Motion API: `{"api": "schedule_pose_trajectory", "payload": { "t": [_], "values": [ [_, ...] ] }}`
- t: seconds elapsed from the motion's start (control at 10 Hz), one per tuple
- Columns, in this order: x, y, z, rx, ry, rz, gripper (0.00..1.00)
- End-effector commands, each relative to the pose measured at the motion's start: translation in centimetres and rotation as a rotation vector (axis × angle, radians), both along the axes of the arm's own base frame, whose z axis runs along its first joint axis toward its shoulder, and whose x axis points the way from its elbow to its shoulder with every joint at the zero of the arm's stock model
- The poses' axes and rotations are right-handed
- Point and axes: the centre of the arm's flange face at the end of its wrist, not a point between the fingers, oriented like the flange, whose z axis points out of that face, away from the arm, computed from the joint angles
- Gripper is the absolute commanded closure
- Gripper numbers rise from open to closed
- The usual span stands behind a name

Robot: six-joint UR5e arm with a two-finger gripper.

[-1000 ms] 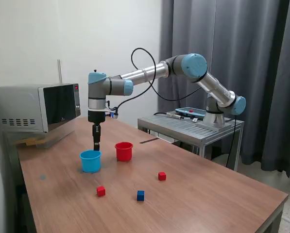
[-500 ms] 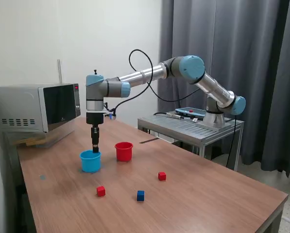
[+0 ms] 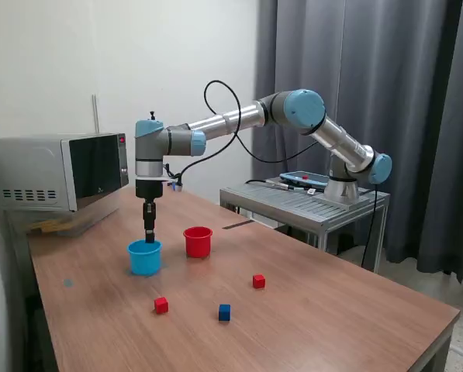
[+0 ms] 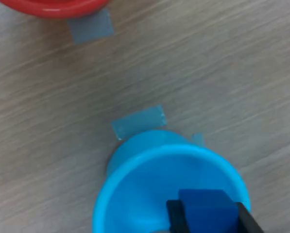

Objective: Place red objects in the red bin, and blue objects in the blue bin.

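Since a second ago our gripper has drifted slightly toward the exterior view's left and still hangs over the light blue cup. Its fingers pinch a dark blue cube, which the wrist view shows poised above the cup's open mouth, not yet let go.

Left to right in the exterior view: a grey microwave sits at mid-left on the wooden table. Next comes the light blue cup, left of centre, then the red cup just beside it. Lower in the frame lie a red cube, a second dark blue cube and another red cube, all well apart from the cups.

We judge the task barely begun: one blue cube is about to be dropped, while three cubes wait on the table. We cannot see into the red cup.

Both cups are smooth, round plastic with slightly flared rims; the blue one tapers toward its base. The cubes look solid and sharp-edged. The tabletop is matt wood grain, with small grey-blue tape patches beside the cups.
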Motion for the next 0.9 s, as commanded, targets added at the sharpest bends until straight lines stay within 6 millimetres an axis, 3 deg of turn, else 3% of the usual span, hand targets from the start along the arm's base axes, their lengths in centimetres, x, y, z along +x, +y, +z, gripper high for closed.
{"api": "schedule_pose_trajectory", "payload": {
  "t": [0.0, 0.8],
  "values": [
    [-0.24, 0.22, 0.66, 0.011, 0.013, 0.009, 1.0],
    [-0.37, 0.27, 1.04, 0.016, 0.021, 0.018, 1.0]
  ]
}}
